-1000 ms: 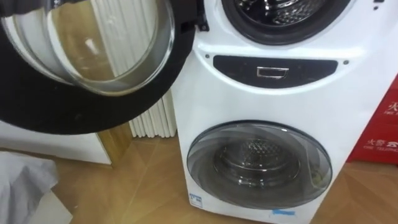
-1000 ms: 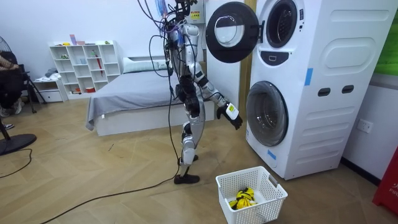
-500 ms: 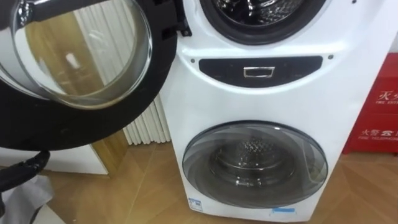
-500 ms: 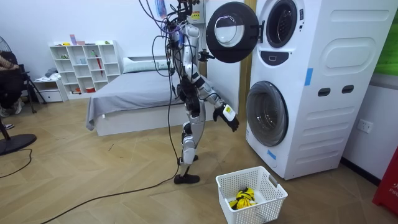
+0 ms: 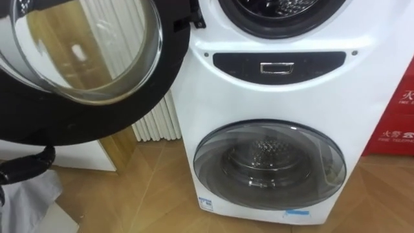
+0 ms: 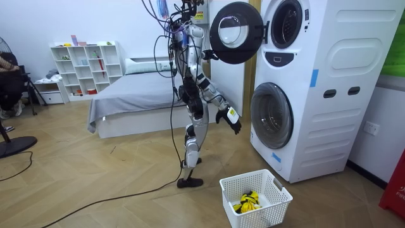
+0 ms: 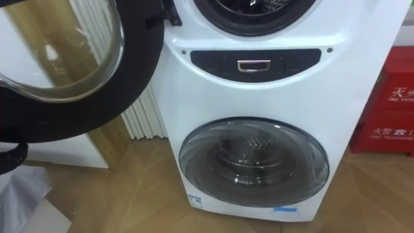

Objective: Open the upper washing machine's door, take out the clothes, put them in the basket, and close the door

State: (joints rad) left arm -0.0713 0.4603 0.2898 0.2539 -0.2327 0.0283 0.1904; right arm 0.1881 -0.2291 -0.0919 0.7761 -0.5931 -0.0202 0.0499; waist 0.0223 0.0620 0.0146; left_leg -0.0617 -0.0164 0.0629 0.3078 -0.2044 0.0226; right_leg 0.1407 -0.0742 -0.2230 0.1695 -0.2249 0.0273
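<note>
Left hand (image 5: 29, 163) low beneath the open door (image 5: 84, 52) of the washing machine (image 5: 278, 97) — I can't tell its grip (mostly cut off).

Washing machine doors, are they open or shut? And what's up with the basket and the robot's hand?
Upper door: swung open.
Lower door: shut.
Basket: holds yellow and black clothes.
Left hand: low, beneath the open door.
</note>
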